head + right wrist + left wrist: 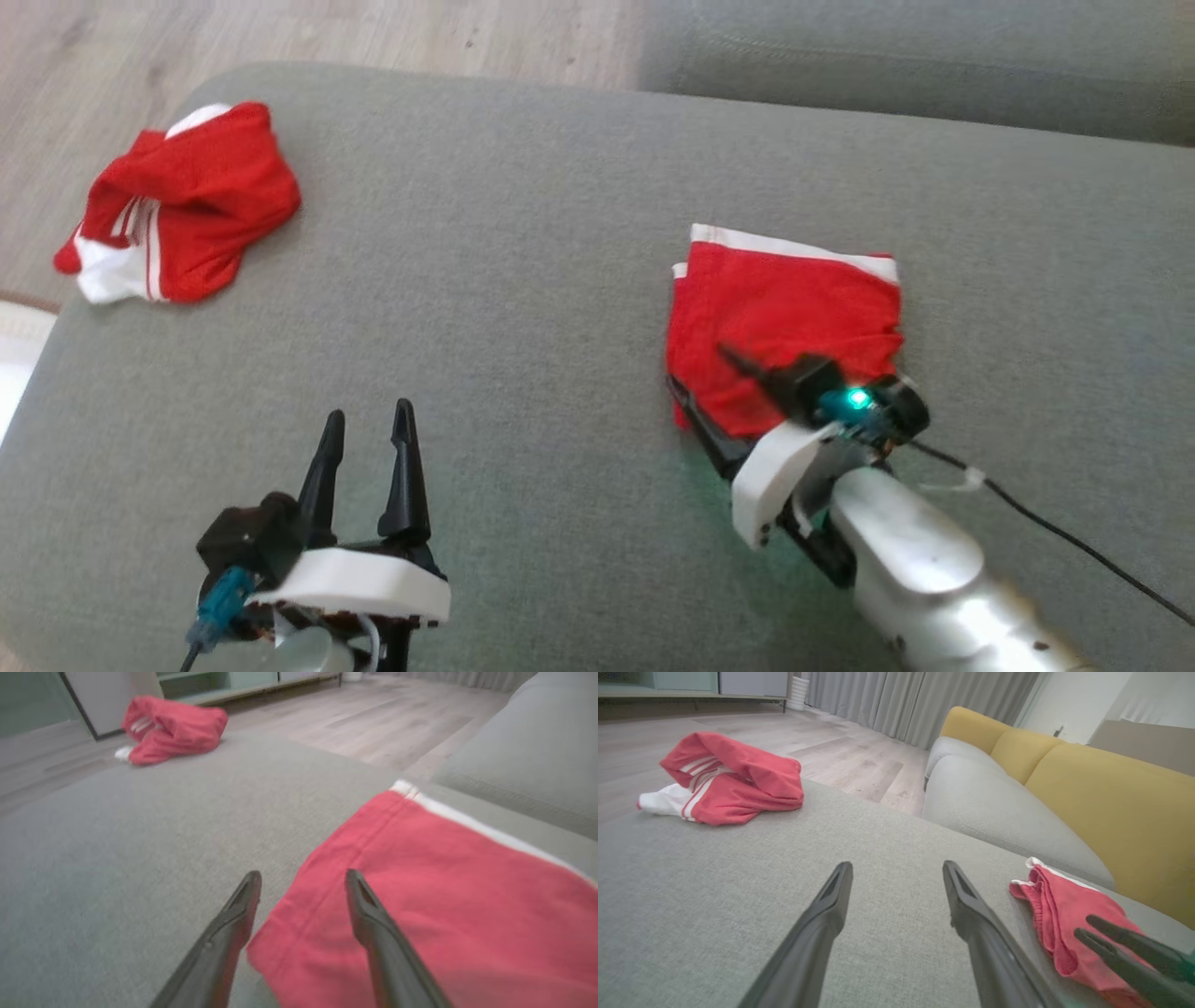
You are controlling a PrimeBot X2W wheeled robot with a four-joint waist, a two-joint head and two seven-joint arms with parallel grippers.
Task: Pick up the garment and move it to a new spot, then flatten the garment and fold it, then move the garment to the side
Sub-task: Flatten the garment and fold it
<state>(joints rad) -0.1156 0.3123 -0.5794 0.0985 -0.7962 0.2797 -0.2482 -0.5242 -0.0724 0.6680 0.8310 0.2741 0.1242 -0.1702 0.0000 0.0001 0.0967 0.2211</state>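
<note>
The folded red shorts (pixel 784 327) lie at three o'clock on the grey cushion (pixel 523 280). The right gripper (pixel 698 366), fingers spread, straddles their seven-o'clock corner; the left gripper (pixel 369 415) sits splayed at seven o'clock. Folding looks done; shifting aside needs a pinch gathering every layer.

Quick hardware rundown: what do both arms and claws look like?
Same build, left claw and right claw: two long tapered black fingers on a white shell. Right forearm silver, with green LED and trailing black cable. Left wrist has a blue connector.
</note>
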